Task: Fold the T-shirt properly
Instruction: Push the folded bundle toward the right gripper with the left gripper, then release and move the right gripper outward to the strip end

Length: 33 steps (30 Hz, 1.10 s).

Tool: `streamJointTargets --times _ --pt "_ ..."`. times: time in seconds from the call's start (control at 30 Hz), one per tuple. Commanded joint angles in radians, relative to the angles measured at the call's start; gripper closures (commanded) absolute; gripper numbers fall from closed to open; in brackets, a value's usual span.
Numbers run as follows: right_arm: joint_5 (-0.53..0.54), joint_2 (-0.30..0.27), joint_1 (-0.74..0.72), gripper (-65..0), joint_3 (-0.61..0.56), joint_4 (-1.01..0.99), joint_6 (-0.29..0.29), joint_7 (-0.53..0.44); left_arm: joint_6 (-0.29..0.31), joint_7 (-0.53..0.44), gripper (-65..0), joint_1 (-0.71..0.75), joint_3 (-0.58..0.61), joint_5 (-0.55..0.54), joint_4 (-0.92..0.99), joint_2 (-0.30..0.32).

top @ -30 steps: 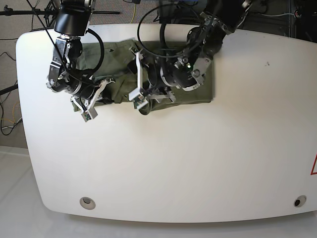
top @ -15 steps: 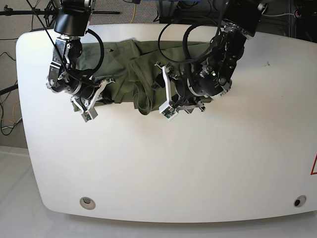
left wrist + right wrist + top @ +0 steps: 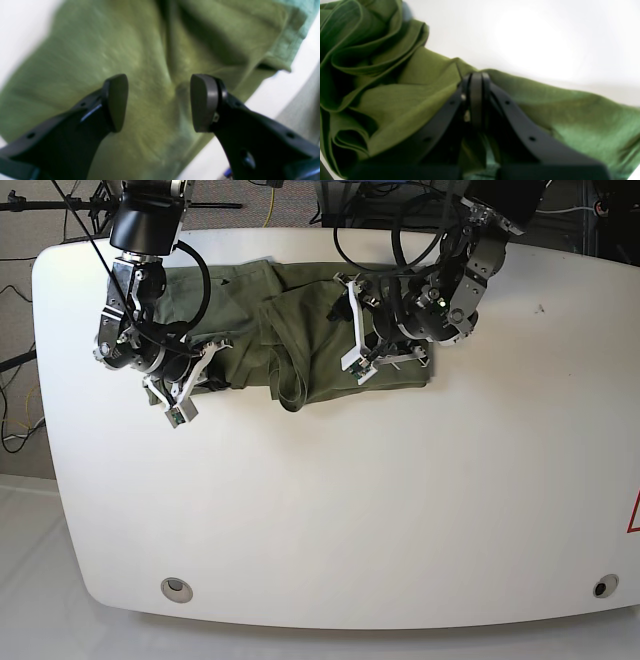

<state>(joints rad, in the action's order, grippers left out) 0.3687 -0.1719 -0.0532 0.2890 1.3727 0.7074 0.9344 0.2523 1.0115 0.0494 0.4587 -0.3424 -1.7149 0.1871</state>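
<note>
My right hand (image 3: 476,82) is pinched tight on a fold of the T-shirt (image 3: 300,320) at its near edge. My left hand (image 3: 158,102) hangs spread wide over the shirt's other end, gripping nothing. The shirt lies bunched along the far side of the white tabletop (image 3: 350,510).

The T-shirt (image 3: 300,330) lies along the table's (image 3: 400,510) far edge, between both hands.
</note>
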Motion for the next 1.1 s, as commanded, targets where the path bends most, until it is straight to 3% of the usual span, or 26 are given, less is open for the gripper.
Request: streamJointTargets --times 0.0,0.07,0.13,0.17,0.2,0.47,0.7,0.93,1.07 --pt "-0.053 -0.007 -0.015 0.0 0.0 0.0 -0.009 0.058 -0.003 -0.03 -29.6 -0.013 -0.005 -0.001 0.046 0.004" --pt "-0.053 -0.007 -0.018 0.0 0.0 0.0 -0.009 0.058 -0.003 -0.043 -21.5 -0.015 -0.005 -0.001 0.072 0.004" --pt "-0.053 -0.007 -0.021 0.0 0.0 0.0 -0.009 0.058 -0.003 -0.055 -10.1 -0.015 -0.005 0.001 0.095 0.005" --pt "-0.053 -0.007 -0.021 0.0 -0.001 0.001 -0.009 0.058 -0.005 -0.061 -1.0 -0.016 -0.004 0.003 0.109 0.012" --pt "-0.053 -0.007 -0.021 0.0 -0.003 0.003 -0.009 0.058 -0.005 -0.062 0.0 -0.016 -0.004 0.007 0.118 0.016" --pt "-0.052 -0.005 -0.033 0.0 -0.001 0.067 -0.009 0.058 -0.003 -0.066 -2.5 -0.021 -0.004 0.107 0.16 0.019" --pt "-0.052 -0.005 -0.035 -0.3 0.002 0.144 -0.009 0.058 -0.001 -0.084 -2.5 -0.018 -0.005 0.127 0.168 0.018" --pt "-0.052 -0.007 -0.032 -12.2 0.066 0.244 -0.009 0.062 -0.001 -0.096 -2.5 -0.019 -0.008 0.128 0.187 0.019" --pt "-0.052 -0.005 -0.017 -25.9 0.137 0.287 -0.009 0.064 -0.001 -0.102 -2.5 -0.019 -0.01 0.128 0.2 0.019"
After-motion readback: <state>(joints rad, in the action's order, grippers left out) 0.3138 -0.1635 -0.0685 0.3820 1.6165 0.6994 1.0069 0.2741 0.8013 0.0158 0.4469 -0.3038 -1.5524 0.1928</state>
